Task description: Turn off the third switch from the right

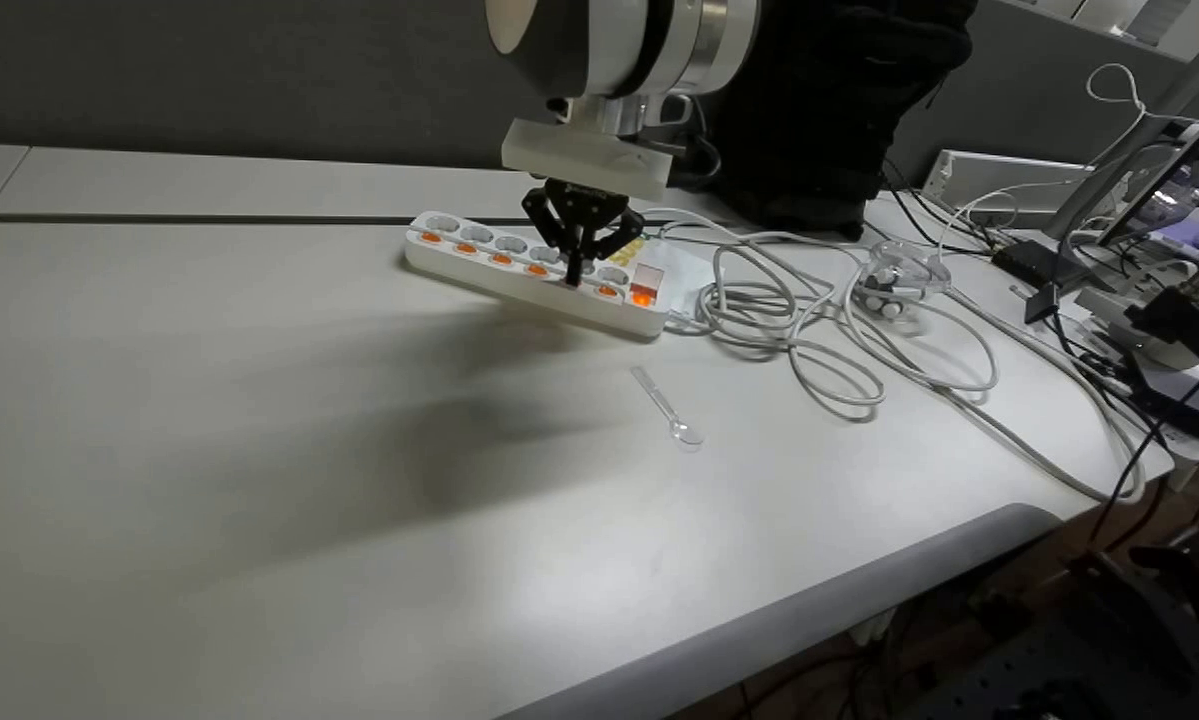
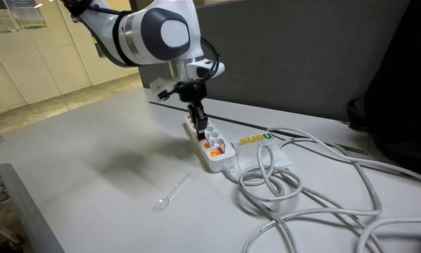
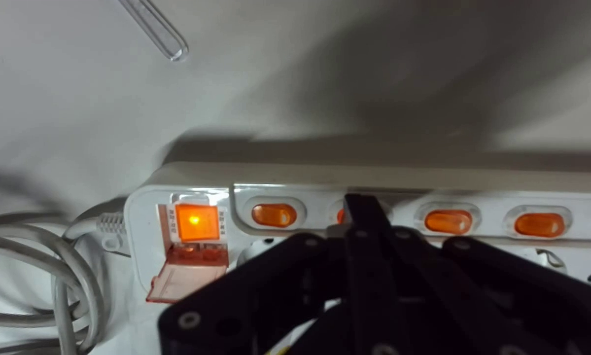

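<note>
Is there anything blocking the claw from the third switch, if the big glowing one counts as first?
No, nothing visible is in between. In the wrist view the shut claw is right over the third switch, hiding part of it; whether they touch, I can't tell.

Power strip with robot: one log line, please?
gripper: shut, over third switch, counting lit square switch first | contact: unclear | red cover: open

Room before the strip (image 1: pixel 519 283); cord coils (image 2: pixel 275 199) and seemingly a backpack (image 1: pixel 809 120) crowd one end.
</note>
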You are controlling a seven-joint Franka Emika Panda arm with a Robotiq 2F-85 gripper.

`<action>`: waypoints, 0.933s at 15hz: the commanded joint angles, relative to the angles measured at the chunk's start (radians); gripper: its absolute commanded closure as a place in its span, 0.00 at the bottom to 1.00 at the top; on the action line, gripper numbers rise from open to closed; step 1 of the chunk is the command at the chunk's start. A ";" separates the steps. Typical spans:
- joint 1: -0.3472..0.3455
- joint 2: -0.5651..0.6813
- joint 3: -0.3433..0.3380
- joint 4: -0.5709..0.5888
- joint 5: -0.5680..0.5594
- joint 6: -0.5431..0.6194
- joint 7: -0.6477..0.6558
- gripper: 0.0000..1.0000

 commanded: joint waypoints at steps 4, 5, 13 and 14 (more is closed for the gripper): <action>-0.039 0.077 0.025 0.004 0.032 0.092 -0.037 1.00; -0.048 0.082 0.031 0.000 0.043 0.107 -0.047 1.00; -0.102 0.083 0.082 -0.032 0.185 0.154 -0.112 1.00; -0.105 0.072 0.085 -0.041 0.200 0.150 -0.119 1.00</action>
